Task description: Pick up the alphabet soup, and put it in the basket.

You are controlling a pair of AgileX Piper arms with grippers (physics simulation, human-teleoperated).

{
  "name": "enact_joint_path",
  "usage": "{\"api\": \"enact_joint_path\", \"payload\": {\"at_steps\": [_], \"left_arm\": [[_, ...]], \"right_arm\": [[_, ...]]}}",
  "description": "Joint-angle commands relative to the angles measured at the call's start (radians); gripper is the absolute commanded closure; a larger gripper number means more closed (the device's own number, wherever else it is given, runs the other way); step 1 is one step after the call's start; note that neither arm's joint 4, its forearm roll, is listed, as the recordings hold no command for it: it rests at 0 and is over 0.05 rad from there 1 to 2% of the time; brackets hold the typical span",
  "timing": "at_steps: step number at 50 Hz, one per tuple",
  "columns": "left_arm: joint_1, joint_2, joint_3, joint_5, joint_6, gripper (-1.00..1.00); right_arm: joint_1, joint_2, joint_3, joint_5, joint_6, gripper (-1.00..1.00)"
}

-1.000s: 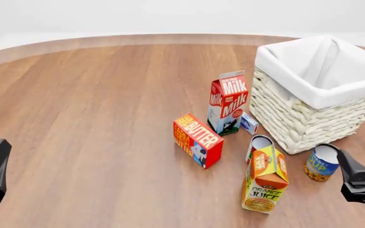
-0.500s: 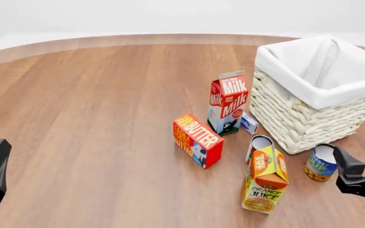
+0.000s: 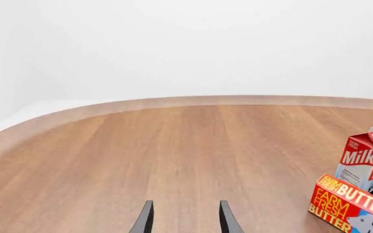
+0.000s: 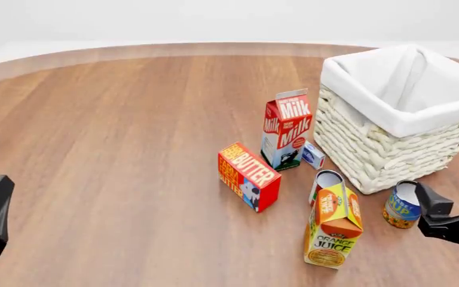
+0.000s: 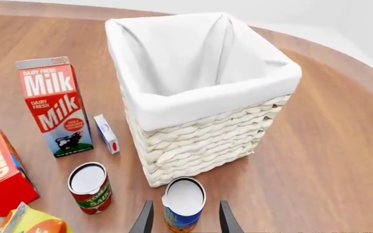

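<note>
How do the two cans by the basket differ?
The alphabet soup wears a blue and orange-yellow label; the tomato sauce can is red, white and green. The soup stands between the right tool's open fingers; the sauce can stands free, beside the orange juice carton. The soup sits closer to the basket wall. Both are upright, with pale tops.

Milk carton (image 4: 287,128) upright, butter box (image 4: 248,176), orange juice carton (image 4: 333,225) — wooden table (image 4: 126,137)

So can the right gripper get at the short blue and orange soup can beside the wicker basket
Probably yes: the right gripper is open just above the short blue and orange soup can, nothing between them; the woven wicker basket stands close behind.
</note>
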Motion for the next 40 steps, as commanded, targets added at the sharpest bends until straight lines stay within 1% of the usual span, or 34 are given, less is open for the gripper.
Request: {"api": "enact_joint_path", "payload": {"at_steps": [1,9,14,17,31,40], "left_arm": [[0.000,0.000,0.000,0.000,0.000,-1.00],[0.000,0.000,0.000,0.000,0.000,-1.00],[0.000,0.000,0.000,0.000,0.000,-1.00],[0.000,0.000,0.000,0.000,0.000,-1.00],[0.000,0.000,0.000,0.000,0.000,-1.00],[0.000,0.000,0.000,0.000,0.000,-1.00]], "right_arm": [[-0.007,0.021,0.000,-0.008,0.006,-1.00],[-0.009,0.042,0.000,-0.017,0.011,-1.00],[-0.009,0.092,0.000,-0.061,0.012,-1.00],[-0.009,0.095,0.000,-0.062,0.013,-1.00],[-0.010,0.225,0.000,-0.181,0.017,-1.00],[-0.008,0.266,0.000,-0.215,0.020,-1.00]]}}
